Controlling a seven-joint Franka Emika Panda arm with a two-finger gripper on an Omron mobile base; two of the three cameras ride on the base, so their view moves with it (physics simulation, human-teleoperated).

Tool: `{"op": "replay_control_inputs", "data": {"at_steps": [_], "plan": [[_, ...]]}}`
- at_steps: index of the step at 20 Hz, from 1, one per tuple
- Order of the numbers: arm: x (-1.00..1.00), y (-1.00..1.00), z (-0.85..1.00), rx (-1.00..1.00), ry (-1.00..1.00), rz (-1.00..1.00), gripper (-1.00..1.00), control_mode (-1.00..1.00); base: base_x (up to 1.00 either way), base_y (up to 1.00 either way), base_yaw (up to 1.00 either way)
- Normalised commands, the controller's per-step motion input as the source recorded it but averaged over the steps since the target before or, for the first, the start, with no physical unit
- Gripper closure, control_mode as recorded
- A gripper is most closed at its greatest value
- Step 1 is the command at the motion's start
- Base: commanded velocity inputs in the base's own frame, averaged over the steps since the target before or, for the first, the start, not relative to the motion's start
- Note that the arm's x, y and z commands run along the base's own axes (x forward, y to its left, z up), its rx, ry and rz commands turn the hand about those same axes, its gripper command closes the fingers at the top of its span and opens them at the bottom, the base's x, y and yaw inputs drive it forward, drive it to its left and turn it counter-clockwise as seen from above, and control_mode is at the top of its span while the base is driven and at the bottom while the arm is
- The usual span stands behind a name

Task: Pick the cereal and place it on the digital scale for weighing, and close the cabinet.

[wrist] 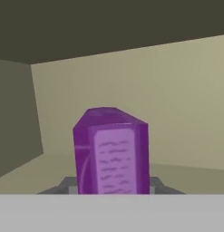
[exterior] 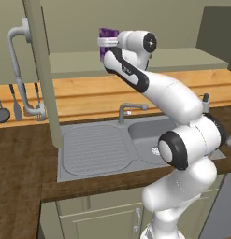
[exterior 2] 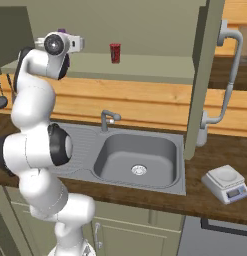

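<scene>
The cereal (wrist: 111, 152) is a purple box standing upright on the shelf inside the open cabinet (exterior: 182, 59). It sits right in front of the hand camera. My gripper (wrist: 112, 186) is shut on its lower part, with a dark fingertip (wrist: 70, 185) at each side of the box. From the left base view the cereal (exterior: 107, 35) peeks out behind the raised wrist and the gripper (exterior: 105, 45) there. A sliver of the cereal (exterior 2: 61, 31) shows above the hand. The digital scale (exterior 2: 226, 183) rests on the dark counter at the right. Both cabinet doors (exterior 2: 200, 75) stand open.
A red can (exterior 2: 115, 52) stands on the same shelf, right of the hand. Below lie the steel sink (exterior 2: 137, 160) and faucet (exterior 2: 109, 119). The left open door (exterior: 42, 70) juts out over the counter. Utensils (exterior: 16, 109) hang on the wall at the left.
</scene>
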Motion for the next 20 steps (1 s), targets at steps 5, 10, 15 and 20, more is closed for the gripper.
{"op": "replay_control_inputs", "data": {"at_steps": [5, 10, 15, 20], "plan": [[-0.23, 0.00, 0.00, 0.00, -0.14, 0.00, 1.00, -1.00, 0.00, 0.00, 0.00], [-0.74, 0.00, 0.00, 0.00, -0.37, 0.00, 1.00, -1.00, 0.00, 0.00, 0.00], [-0.67, -0.07, 0.00, 0.00, -0.18, 0.00, 1.00, -1.00, 0.00, 0.00, 0.00], [-0.77, -0.21, -0.01, 0.00, -0.10, 0.00, 1.00, -1.00, 0.00, 0.00, 0.00]]}}
